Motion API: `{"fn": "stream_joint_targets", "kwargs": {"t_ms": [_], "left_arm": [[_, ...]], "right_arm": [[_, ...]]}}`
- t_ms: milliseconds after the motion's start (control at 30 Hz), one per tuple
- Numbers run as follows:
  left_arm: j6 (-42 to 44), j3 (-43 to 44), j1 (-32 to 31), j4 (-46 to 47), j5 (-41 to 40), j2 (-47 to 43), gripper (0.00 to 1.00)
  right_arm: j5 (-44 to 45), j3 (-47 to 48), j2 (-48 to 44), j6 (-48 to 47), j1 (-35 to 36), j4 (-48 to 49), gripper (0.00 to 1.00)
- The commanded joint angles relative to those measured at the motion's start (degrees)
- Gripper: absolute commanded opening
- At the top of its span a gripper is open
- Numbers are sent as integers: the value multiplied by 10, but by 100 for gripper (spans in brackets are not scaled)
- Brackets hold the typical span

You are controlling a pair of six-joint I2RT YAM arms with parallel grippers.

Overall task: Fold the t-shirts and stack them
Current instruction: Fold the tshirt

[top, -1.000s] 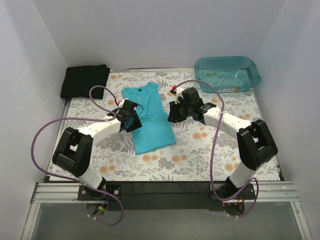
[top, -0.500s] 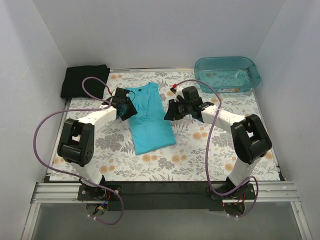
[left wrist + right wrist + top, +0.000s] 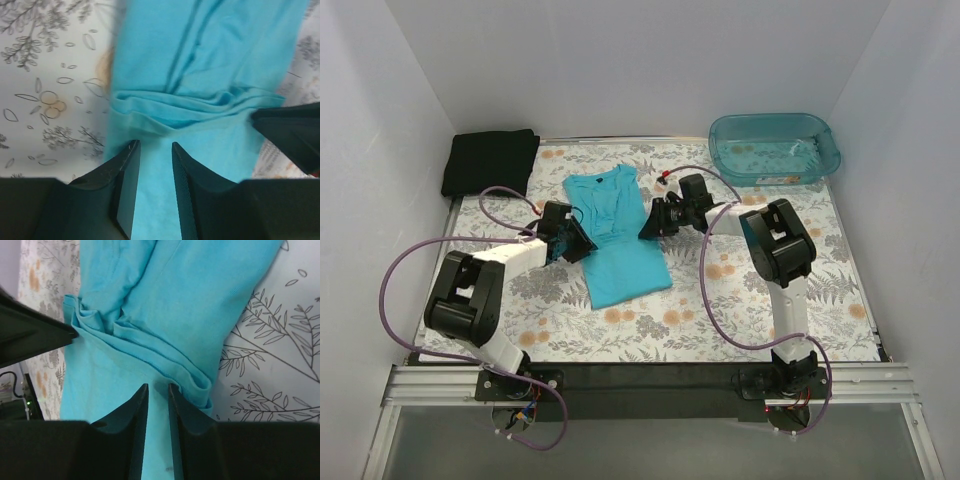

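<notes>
The turquoise-teal t-shirt lies folded lengthwise in the middle of the table, collar to the far side, with a bunched ridge across its middle. My left gripper is low on its left edge. Its jaws stand a narrow gap apart over the cloth, just short of the ridge. My right gripper is low on the right edge. Its jaws are also a narrow gap apart over the cloth, just short of the ridge. The black t-shirt lies folded at the far left corner.
A translucent teal plastic tub stands at the far right corner. The flowered table cover shows in front of and beside the shirt. White walls close in the left, right and back. Purple cables loop from both arms.
The right gripper has come down to the shirt, while the left gripper has hardly moved. The right arm has stretched out low. A ridge now shows across the shirt between them.
</notes>
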Motion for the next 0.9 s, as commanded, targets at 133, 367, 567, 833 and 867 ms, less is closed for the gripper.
{"fn": "stream_joint_targets", "kwargs": {"t_ms": [133, 367, 567, 833, 867], "left_arm": [[-30, -22, 56, 110, 43, 64, 27], [15, 39, 72, 47, 58, 76, 30], [23, 36, 59, -46, 60, -53, 42], [-35, -59, -67, -127, 30, -199, 40], [-44, -76, -87, -130, 26, -215, 38]], "right_arm": [[-86, 14, 57, 29, -42, 107, 26], [-117, -1, 15, 37, -45, 117, 26], [-129, -61, -109, 64, -32, 123, 27], [-127, -181, -189, 94, 57, 157, 25], [-126, -189, -189, 97, 74, 163, 25]]}}
